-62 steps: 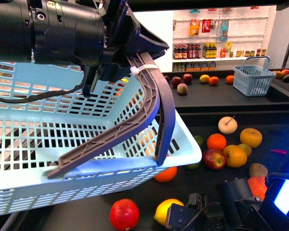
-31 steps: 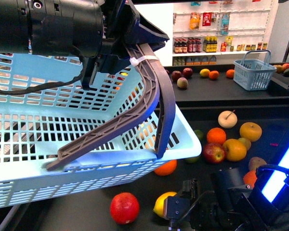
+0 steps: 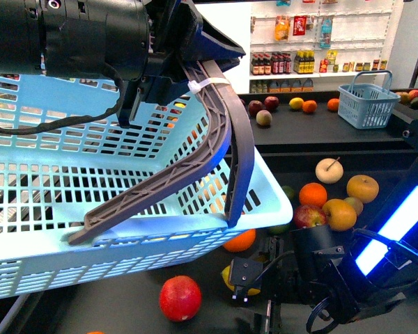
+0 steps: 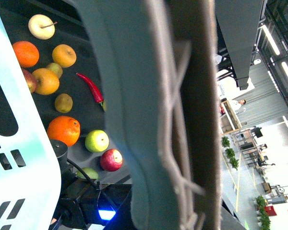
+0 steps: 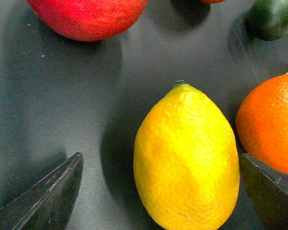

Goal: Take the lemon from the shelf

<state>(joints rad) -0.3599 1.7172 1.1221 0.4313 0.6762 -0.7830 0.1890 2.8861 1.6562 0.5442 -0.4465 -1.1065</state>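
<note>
The lemon (image 5: 185,158), bright yellow and oval, lies on the black shelf tray (image 5: 53,105). My right gripper (image 5: 161,163) is open with one dark finger (image 5: 48,196) on each side of the lemon, neither touching it. From the front, the right gripper (image 3: 249,284) hides most of the lemon (image 3: 227,273), so only a yellow edge shows. My left gripper (image 3: 177,83) is shut on the grey basket handle (image 3: 226,139) and holds the light blue basket (image 3: 125,181) up at the left. That handle (image 4: 153,115) fills the left wrist view.
A red apple (image 3: 180,298) lies just left of the lemon and an orange (image 3: 239,241) just behind it. More fruit (image 3: 334,209) is piled on the tray to the right. A second blue basket (image 3: 367,104) stands on the rear tier, before white bottle shelves (image 3: 299,69).
My right gripper has moved forward along the tray to the lemon and now covers most of it in the front view. The held basket has barely moved.
</note>
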